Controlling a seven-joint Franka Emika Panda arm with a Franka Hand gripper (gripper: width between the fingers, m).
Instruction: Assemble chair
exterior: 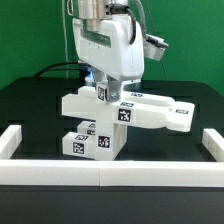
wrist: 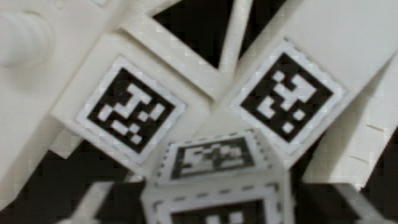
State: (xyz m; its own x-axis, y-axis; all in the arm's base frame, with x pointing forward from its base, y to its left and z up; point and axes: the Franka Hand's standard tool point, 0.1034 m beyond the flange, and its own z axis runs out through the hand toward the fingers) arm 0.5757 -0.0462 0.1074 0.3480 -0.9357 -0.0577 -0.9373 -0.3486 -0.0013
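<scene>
Gripper [exterior: 108, 93] | down at chair [exterior: 120, 115] top slab | jaw gap unclear | border rail [exterior: 60, 174] in front

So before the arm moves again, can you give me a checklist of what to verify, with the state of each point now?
1. White blocky plastic chair parts stacked as one structure: ok.
2. Stack inside the long low white border rail: ok.
3. Black-and-white square tags readable in the wrist view: ok.
4. Gripper directly over the stack: ok.
5. Fingers clear of the parts: cannot tell.
6. Upper slab seated level: cannot tell.
</scene>
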